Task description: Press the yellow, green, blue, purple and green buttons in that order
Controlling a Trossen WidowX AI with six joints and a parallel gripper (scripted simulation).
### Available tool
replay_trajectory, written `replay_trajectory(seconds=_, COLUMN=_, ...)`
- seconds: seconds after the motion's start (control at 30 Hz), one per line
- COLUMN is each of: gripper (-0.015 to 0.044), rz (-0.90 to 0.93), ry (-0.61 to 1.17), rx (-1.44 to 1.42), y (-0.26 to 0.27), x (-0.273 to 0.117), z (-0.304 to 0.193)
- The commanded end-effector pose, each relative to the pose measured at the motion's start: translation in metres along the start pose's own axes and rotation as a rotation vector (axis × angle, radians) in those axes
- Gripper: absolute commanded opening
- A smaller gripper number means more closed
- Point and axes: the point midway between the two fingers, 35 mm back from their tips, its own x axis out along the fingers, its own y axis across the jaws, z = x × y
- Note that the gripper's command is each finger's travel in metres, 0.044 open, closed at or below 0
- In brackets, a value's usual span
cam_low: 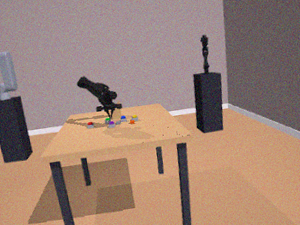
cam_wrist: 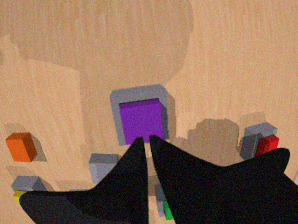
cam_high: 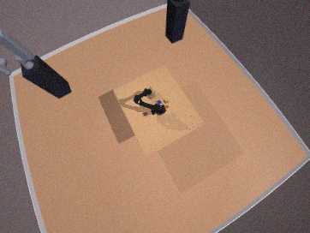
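Wrist: shut pincer (cam_wrist: 147, 141) tips at purple button (cam_wrist: 141, 119); orange block (cam_wrist: 20, 147) left.

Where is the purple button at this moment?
In the wrist view, the purple button sits centre frame, just beyond the shut end effector tips, with the orange block at left.

Walls: grey (cam_low: 122, 35) | Floor: orange-tan (cam_low: 242, 188) | Furniture: wooden table (cam_low: 161, 127), dark legs; two dark pedestals (cam_low: 11, 129)

The arm (cam_low: 96, 91) is showing as matte black throughout, its links rounded and tubular, narrowing to two broad, wedge-shaped black fingers with plain, unmarked pointed tips.
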Motion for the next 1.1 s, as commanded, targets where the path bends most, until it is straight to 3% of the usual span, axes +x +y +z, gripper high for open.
replay_trajectory(seconds=0.0, gripper=0.0020, rz=-0.002, ry=-0.012, rx=-0.006, y=0.001, x=0.003, z=0.001)
replay_trajectory(seconds=0.6, gripper=0.0020, rz=-0.004, ry=-0.012, rx=-0.006, y=0.000, x=0.031, z=0.001)
replay_trajectory(seconds=1.07, gripper=0.0020, rz=-0.004, ry=-0.012, rx=-0.006, y=0.000, x=0.032, z=0.001)
